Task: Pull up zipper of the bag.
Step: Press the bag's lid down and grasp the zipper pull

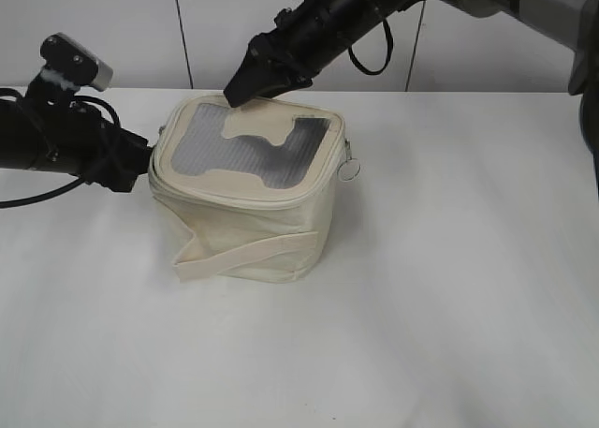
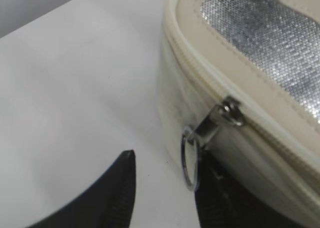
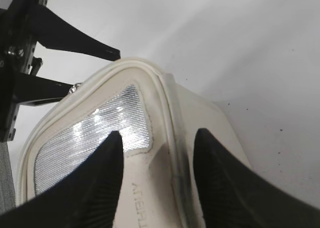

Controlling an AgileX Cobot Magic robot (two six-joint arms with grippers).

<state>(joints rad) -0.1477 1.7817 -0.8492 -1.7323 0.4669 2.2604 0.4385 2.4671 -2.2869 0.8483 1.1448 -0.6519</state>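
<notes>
So there are two grippers on one bag here. The left gripper (image 2: 165, 193) is spread open at the bag's left rim, with its two black fingers (image 2: 117, 195) on either side of a silver ring pull (image 2: 190, 158) that hangs from a slider (image 2: 231, 112) on the zipper (image 2: 200, 71). One finger is out over the white table (image 1: 449, 306), the other sits tight against the bag's side wall right behind the ring. Whether that finger actually touches the ring I can't tell, it's too close and blurry. Nothing is pinched between them.

The right gripper (image 3: 155, 173) comes in from the back of the bag (image 1: 248, 199) and is also spread. Its two fingers straddle the bag's back rim: one finger (image 3: 85, 188) is over the grey mesh top and cream patch, the other is down past the zipper track on the outer side wall. From the exterior view its tip sits right at the bag's top back edge.

The bag itself stands upright on the table, between the two arms. One cream strap (image 1: 253, 250) runs slanted across its front. I count two ring pulls total: the one at the left gripper, and a second ring (image 1: 349, 169) dangling off the bag's right side, with no gripper near it. The zipper track looks closed along the stretch by the left slider.
</notes>
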